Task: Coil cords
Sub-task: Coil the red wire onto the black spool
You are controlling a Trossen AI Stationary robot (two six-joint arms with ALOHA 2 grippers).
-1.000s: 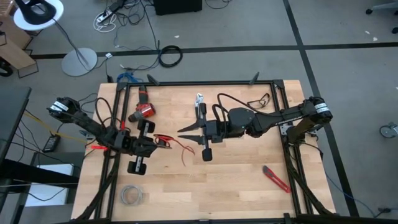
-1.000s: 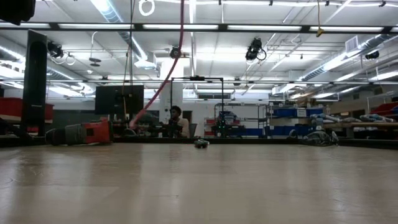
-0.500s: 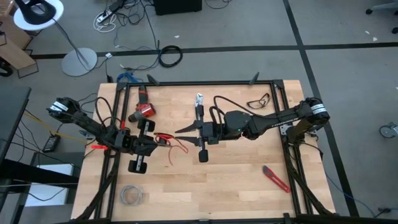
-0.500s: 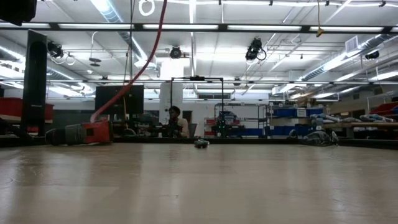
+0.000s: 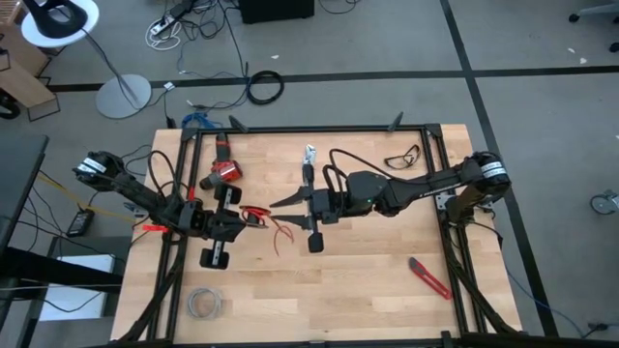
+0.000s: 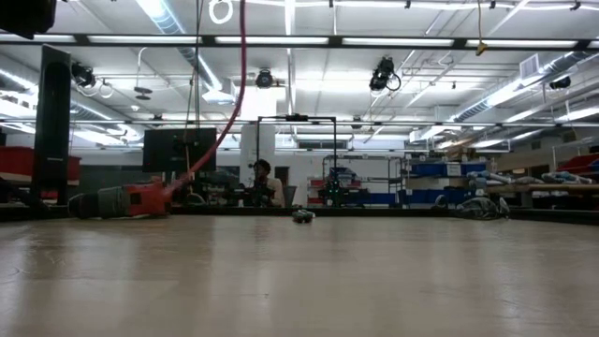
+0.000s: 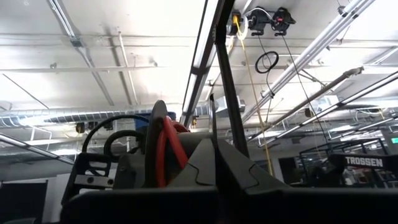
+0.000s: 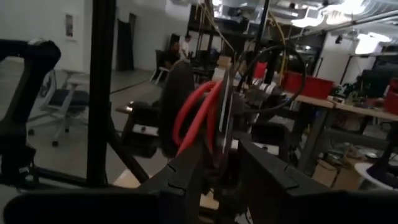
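The thin red wire (image 5: pixel 257 216) is partly wound into small loops, held above the table's left middle. Its free tail (image 5: pixel 282 237) curves down toward the table's near edge. In the low view a stretch of the red wire (image 6: pixel 230 103) arcs down from the top. My left gripper (image 5: pixel 250 217) reaches in from the left and is shut on the rim of the spool that holds the loops. My right gripper (image 5: pixel 278 204) reaches in from the right, its part-open fingers tip to tip with the left gripper at the wire. The loops show in the left wrist view (image 7: pixel 165 149) and the right wrist view (image 8: pixel 198 115). My left gripper pinches the thin rim of the wire's spool (image 7: pixel 163 155) between its two fingers. The fingers come tilted upward from the table's left. The spool stands up out of the fingers, clear of the table. My right gripper is part open where a strand (image 8: pixel 186 148) runs down from the loops to its fingertips. The fingers come level from the table's right. The tail hangs slack below.
A red power tool (image 5: pixel 223 172) lies at the far left. A small hand tool (image 5: pixel 309 158) and glasses (image 5: pixel 404 155) lie at the far edge. A red cutter (image 5: pixel 428 277) lies at the near right. A pale grey wire bundle (image 5: pixel 203 303) lies at the near left.
My right gripper has gone toward the table's left, closer to the left gripper and the loops. The wire's free tail has swung about: its end went toward the left, then part of the way back. My left gripper has kept still.
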